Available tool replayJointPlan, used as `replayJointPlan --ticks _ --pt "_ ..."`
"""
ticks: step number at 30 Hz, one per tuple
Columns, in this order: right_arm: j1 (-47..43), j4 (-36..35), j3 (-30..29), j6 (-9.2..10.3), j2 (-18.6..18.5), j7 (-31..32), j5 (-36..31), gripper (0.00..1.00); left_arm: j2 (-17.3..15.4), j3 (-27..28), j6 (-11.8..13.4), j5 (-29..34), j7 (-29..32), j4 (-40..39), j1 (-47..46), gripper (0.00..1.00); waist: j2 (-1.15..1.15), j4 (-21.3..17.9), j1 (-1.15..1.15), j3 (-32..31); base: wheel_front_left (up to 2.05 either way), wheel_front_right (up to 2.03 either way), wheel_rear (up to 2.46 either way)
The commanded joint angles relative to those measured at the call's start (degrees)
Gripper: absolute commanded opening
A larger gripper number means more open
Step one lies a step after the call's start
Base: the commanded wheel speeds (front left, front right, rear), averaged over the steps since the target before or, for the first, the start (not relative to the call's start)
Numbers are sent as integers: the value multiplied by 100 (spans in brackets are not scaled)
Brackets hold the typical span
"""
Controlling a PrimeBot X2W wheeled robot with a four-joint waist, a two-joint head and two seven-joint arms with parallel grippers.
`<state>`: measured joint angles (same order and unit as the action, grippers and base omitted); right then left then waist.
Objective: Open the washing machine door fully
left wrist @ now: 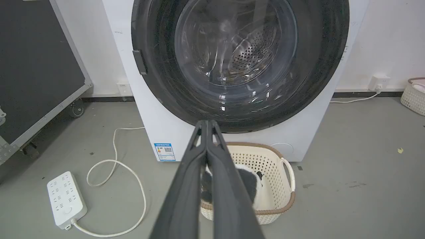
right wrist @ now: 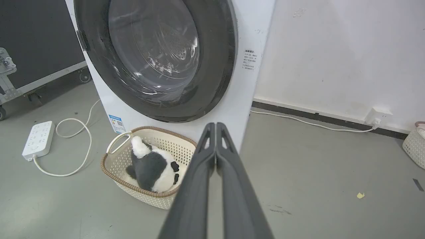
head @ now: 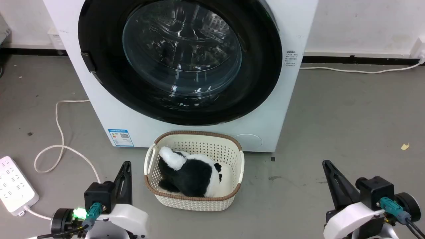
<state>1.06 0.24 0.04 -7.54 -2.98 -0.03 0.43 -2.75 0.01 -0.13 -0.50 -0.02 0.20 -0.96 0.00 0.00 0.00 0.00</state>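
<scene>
Head view: the washing machine (head: 99, 113) is standing on the grey floor against a white wall. The washing machine door (head: 181, 56) is sitting closed, flush with the white front, its glass bowl bulging toward the camera. A small dark handle (head: 88, 61) is showing on the door's left edge, and a blue label sticker (head: 121, 137) is sitting low on the front. Just before the machine, a cream basket (head: 194, 133) is holding a black-and-white plush toy (head: 191, 174). The left gripper (head: 126, 166) is hanging at the lower left, beside the basket, and the right gripper (head: 328, 166) at the lower right. Both are staying well apart from the door, fingers pointing toward the machine. A white power strip (head: 13, 186) is lying at the far left.

Left wrist view: the left gripper's two fingers are pressing together tip to tip, holding nothing. Their tips are lining up with the door's lower rim, above the basket. The perforated drum is showing through the glass. A black wheeled case (left wrist: 36, 66) is standing left of the machine.

Right wrist view: the right gripper's fingers are likewise lying closed on each other, empty, pointing at the machine's lower right corner. The closed door is showing to the upper left. A wall socket (right wrist: 377, 116) is sitting low on the wall at the right.
</scene>
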Motion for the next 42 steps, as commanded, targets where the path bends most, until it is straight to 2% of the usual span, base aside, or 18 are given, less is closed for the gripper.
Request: replayJointPlan --ticks 1,42 --pt "-106 -24 -4 5 11 3 -43 0 -12 -1 13 50 2 -20 96 0 0 0 0 0 0 0 0" --pt "-106 -24 -4 5 11 3 -43 0 -12 -1 13 50 2 -20 96 0 0 0 0 0 0 0 0"
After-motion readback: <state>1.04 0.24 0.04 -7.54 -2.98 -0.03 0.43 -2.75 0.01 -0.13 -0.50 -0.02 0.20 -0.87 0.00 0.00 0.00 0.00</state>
